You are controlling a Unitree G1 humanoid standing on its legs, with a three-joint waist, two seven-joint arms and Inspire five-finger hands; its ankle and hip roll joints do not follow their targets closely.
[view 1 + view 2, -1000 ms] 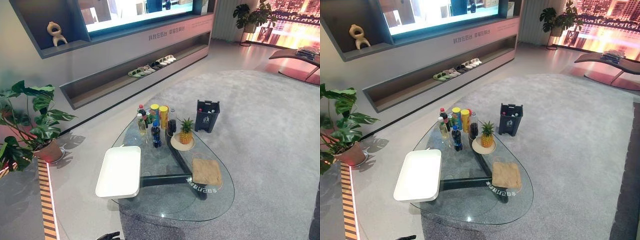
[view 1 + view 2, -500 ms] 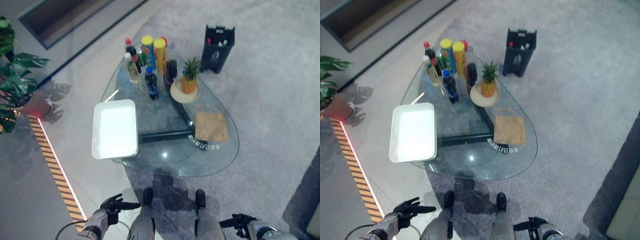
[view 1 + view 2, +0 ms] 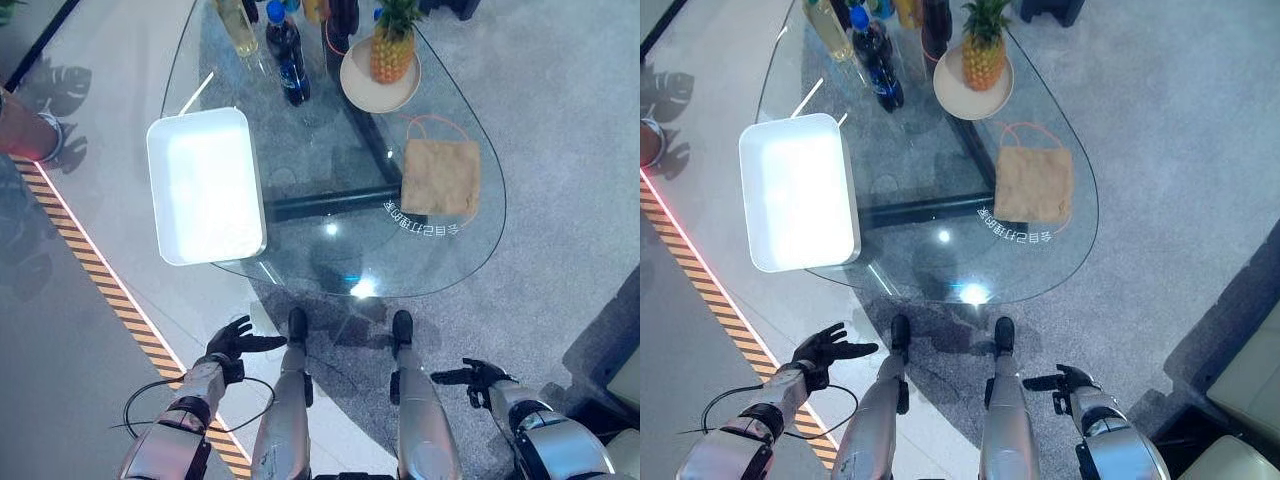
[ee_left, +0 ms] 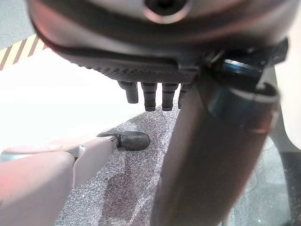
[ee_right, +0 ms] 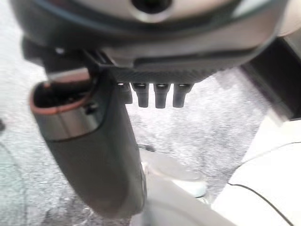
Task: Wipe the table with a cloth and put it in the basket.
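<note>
The tan square cloth lies flat on the rounded glass table, near its right edge — just beside a round plate bearing a pineapple. The white rectangular tray-like basket sits on the table's left side, well apart from the cloth. Both dark hands hang low, short of the table — the left hand with fingers spread, the right hand relaxed, neither holding anything.

One brown cloth, one white tray, one pineapple on one plate, several bottles, partly cut off.
</note>
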